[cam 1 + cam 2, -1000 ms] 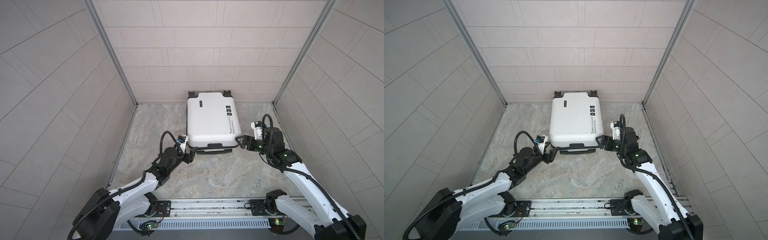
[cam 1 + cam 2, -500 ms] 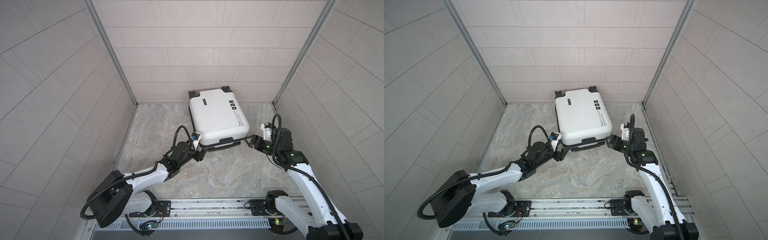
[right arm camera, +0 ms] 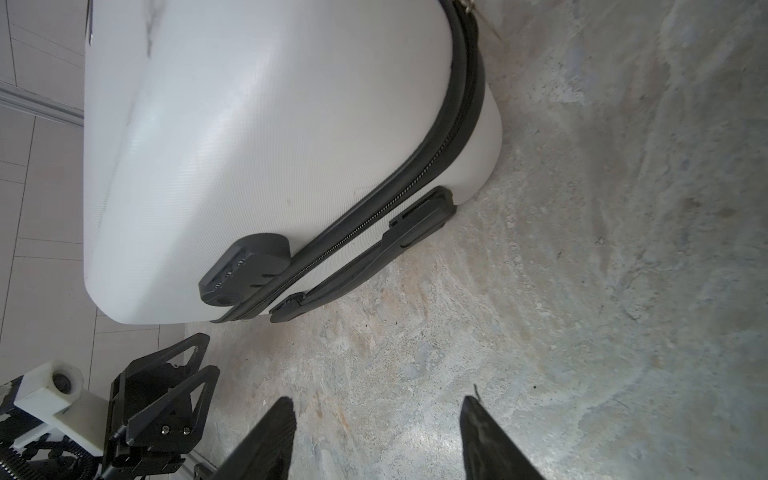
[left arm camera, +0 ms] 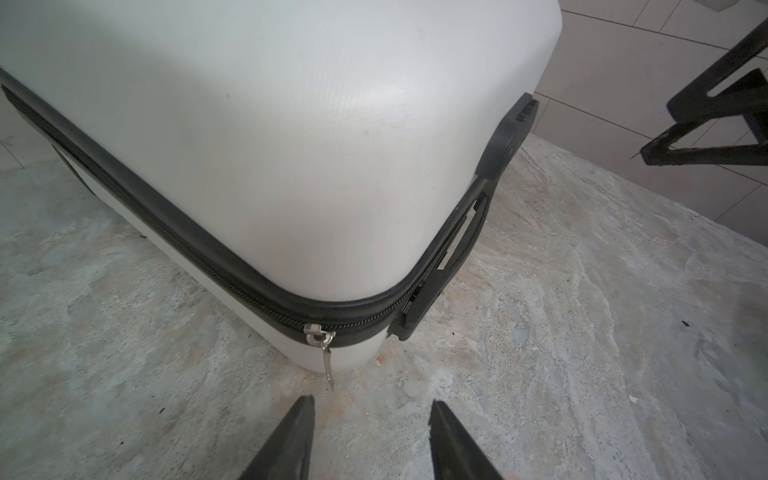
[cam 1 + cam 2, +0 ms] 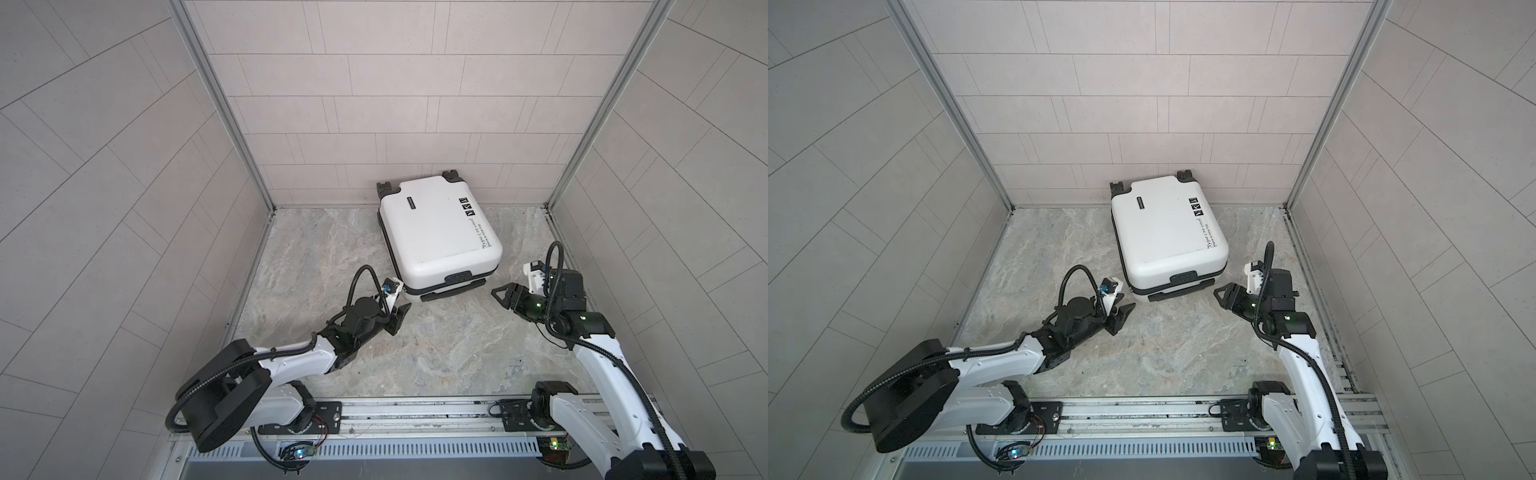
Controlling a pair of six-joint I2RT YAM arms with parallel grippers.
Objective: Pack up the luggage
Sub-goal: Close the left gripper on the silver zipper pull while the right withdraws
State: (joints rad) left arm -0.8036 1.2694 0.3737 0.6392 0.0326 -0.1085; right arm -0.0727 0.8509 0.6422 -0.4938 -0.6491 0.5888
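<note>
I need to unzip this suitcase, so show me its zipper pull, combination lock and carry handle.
zipper pull point(image 4: 318, 336), left wrist view, on the silver slider.
combination lock point(image 3: 245, 268), right wrist view, on its black dial face.
carry handle point(image 3: 353, 264), right wrist view, on the middle of the black grip.

The suitcase point(image 5: 436, 232) was seen in plain white, trimmed by a black zipper point(image 4: 208, 249) with a silver pull point(image 4: 326, 357). Black icons point(image 5: 467, 205) were printed toward 2 o'clock, black wheels point(image 5: 452, 174) at 12. The floor point(image 5: 436, 345) was veined grey-beige; the walls point(image 5: 395, 104) were tiled pale grey.
</note>
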